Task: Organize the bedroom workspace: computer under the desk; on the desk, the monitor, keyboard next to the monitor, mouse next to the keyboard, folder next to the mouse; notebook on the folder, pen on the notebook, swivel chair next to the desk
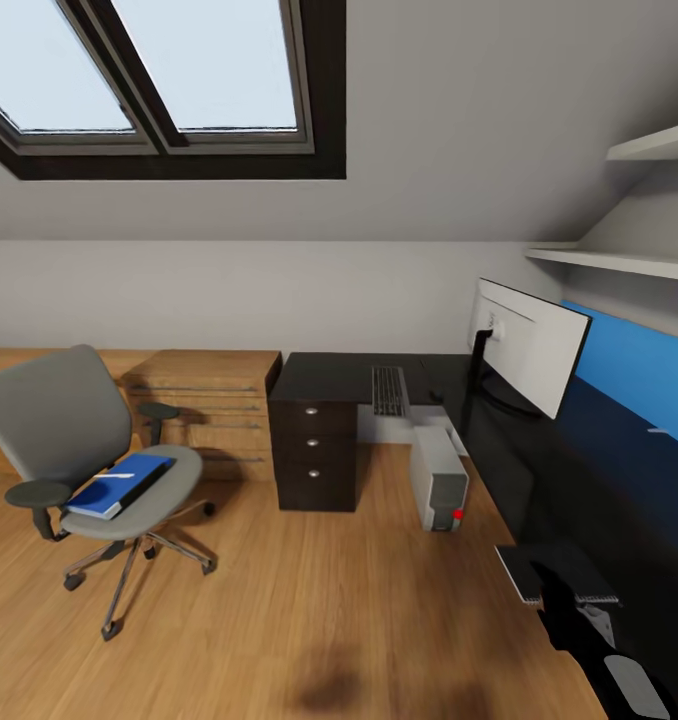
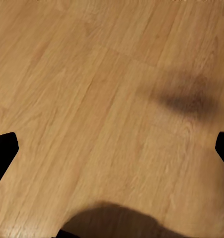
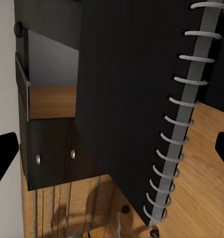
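The tabletop (image 1: 539, 470) is glossy black, mirroring the blue wall panel (image 1: 634, 375) behind it. Beside it, the floor (image 1: 309, 600) is matt, grained wood. The swivel chair (image 1: 89, 450) wears grey cloth over a chrome base. The notebook (image 3: 127, 99) has a matt black cover and wire spiral.

Right arm (image 1: 589, 640), dark, reaches forward at the head view's lower right. Both wrist views show gripper fingertips (image 2: 4, 148) spread wide apart.

Blue folder (image 1: 117, 485) on grey swivel chair (image 1: 74, 450); glossy black desk (image 1: 379, 375); black notebook (image 3: 127, 99) (silver spiral); oak-toned floor (image 2: 92, 99)
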Controlling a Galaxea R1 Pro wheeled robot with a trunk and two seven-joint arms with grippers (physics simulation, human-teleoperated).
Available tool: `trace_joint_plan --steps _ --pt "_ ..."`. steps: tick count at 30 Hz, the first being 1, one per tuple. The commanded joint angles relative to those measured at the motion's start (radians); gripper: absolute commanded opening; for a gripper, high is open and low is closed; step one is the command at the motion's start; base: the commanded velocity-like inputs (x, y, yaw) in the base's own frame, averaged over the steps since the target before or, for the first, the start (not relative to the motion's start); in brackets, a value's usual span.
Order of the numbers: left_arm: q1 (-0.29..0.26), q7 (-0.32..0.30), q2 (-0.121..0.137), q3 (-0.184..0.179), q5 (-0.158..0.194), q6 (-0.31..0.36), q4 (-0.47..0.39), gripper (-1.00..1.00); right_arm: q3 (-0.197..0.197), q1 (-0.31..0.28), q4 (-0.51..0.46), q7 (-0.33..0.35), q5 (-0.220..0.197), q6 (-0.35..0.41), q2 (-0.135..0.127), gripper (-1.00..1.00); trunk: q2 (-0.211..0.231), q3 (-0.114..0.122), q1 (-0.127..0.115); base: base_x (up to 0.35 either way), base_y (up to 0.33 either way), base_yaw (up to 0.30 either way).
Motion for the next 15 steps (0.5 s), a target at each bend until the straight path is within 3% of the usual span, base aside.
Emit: trace_joint_plan --steps 1,6,15 --pt "-0.001 -0.001 -0.001 0.002 0.004 -0.003 0.0 1.0 -0.004 -0.001 0.029 -0.001 -0.008 0.011 0.001 1.0 0.0 -0.001 0.0 0.135 0.0 0.0" --pt "-0.001 -0.001 0.002 0.002 0.004 -0.002 0.0 1.0 -0.004 -0.001 0.029 -0.001 -0.009 0.011 0.001 1.0 0.0 -0.001 0.0 0.129 0.0 0.0" --pt "-0.001 0.002 0.004 0.002 0.005 0.0 0.0 1.0 -0.004 -0.001 0.029 -0.001 -0.009 0.011 0.001 1.0 0.0 -0.001 0.0 0.029 0.0 0.0"
